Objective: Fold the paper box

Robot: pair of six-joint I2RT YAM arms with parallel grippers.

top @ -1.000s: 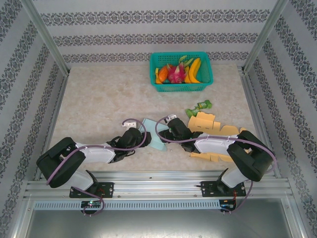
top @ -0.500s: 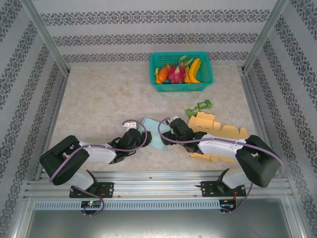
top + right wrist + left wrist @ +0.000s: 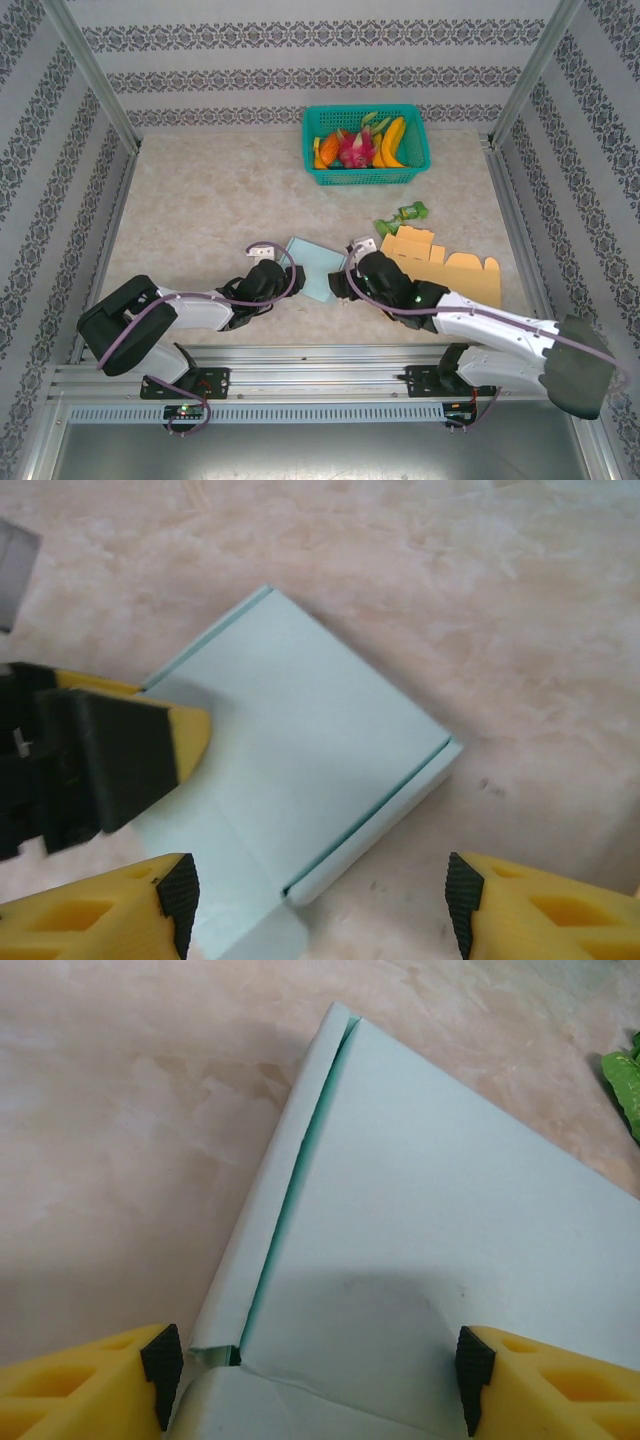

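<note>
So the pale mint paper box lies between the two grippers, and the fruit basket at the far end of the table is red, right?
Not quite: the top external view shows that the fruit basket is teal green, not red. The rest holds.

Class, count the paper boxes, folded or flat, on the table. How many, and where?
2. A pale green paper box lies at the table's front centre; a tan unfolded box lies to its right, behind the right arm. That arm may hide more.
</note>
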